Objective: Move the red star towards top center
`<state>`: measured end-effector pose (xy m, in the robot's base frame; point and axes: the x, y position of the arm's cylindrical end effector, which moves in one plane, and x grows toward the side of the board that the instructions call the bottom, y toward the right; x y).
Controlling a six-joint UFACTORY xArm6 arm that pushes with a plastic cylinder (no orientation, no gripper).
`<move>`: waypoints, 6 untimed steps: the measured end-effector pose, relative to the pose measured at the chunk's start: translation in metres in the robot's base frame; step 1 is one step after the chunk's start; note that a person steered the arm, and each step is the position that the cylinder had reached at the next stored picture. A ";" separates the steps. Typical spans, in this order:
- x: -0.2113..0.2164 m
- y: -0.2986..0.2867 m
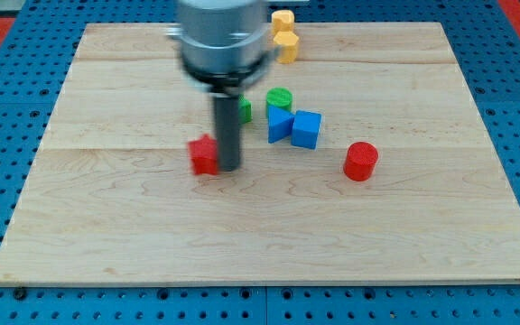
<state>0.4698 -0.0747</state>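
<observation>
The red star [204, 154] lies on the wooden board [106, 226], left of the middle. My tip [228, 168] stands right beside it, on the star's right side, and looks to be touching it. The dark rod hides part of the star's right edge. The arm's grey body covers the board's top centre.
A red cylinder [361, 161] lies to the right. A blue triangle-like block [279, 124] and a blue cube [306, 129] sit right of the rod. A green cylinder [279, 97] is above them; another green block [244, 110] peeks from behind the rod. Two yellow blocks [284, 34] lie at the top.
</observation>
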 end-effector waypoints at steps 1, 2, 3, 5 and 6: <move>-0.015 -0.066; -0.018 -0.101; -0.012 -0.136; -0.062 -0.141; -0.102 -0.108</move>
